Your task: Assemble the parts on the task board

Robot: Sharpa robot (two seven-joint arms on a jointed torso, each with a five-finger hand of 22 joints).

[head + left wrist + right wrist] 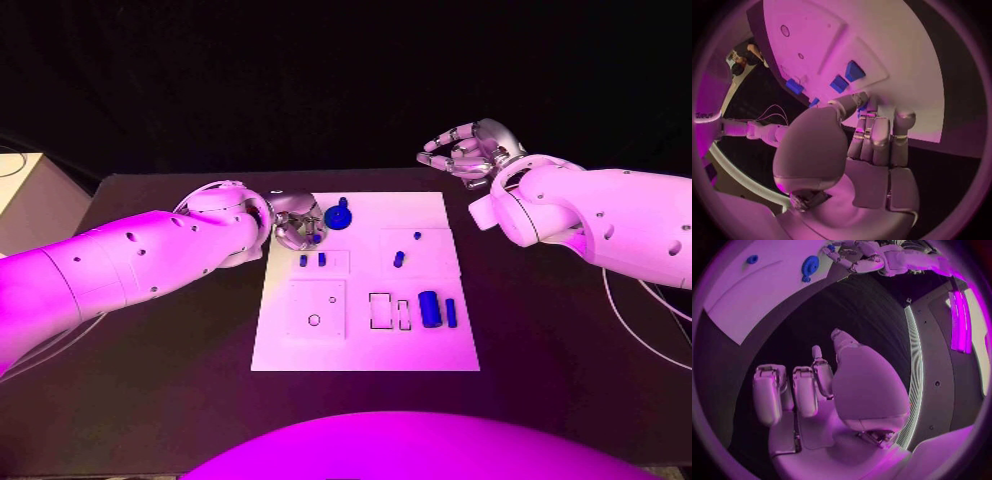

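The left hand point(296, 222) hovers over the task board point(433, 350) at its eleven o'clock corner, fingers drawn together beside the blue gear point(338, 215) — whether pinching a part, I cannot tell. The right hand point(464, 152) waits off-board at one o'clock, fingers curled, empty — likely keeping clear.

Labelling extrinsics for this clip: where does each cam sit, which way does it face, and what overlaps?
Head view: on the robot's head, looking down at the task board on the black table; both white arms show, left hand at the board's edge, right hand raised beyond the board.
Left wrist view: behind the left hand, facing the board and blue parts.
Right wrist view: behind the right hand, facing the table; the board is at the rim.
Shared: the gear-shaped blue part shows in the head and right wrist views.
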